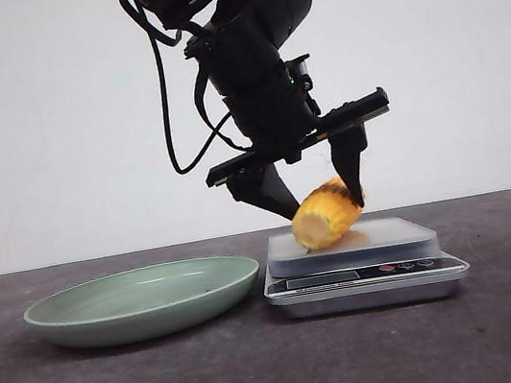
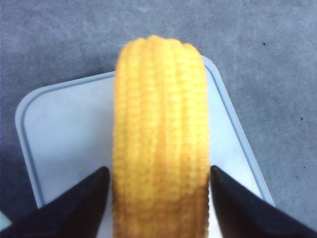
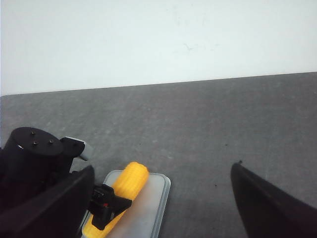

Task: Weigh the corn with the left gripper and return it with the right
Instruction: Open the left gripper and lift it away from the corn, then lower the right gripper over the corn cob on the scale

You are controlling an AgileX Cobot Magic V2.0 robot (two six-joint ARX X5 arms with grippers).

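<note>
Nearest the front camera, bare dark tabletop (image 1: pixel 265 375) is seen. Just behind it a pale green plate (image 1: pixel 144 301) lies to the left, and a silver scale (image 1: pixel 365 271) stands just beside it on the right, rims close but not seen to touch.

The corn (image 1: pixel 326 216) is found on the scale's platform, tilted, with its paler cut end turned toward the camera and its lower edge at the platform surface. It is flanked by the two fingers of the left tool (image 1: pixel 319 196). In the left wrist view the corn (image 2: pixel 159 139) is shown filling the gap between the dark fingers (image 2: pixel 79 208), which lie against or just beside its sides; whether pressure is applied cannot be told, though a release of the cob is judged likely. It is judged to be let go on the scale for a true reading.

The right tool (image 3: pixel 158 198) is spread wide and holds nothing, well apart from the scale. The left arm would be in its way. Beyond, a plain white wall is seen.
</note>
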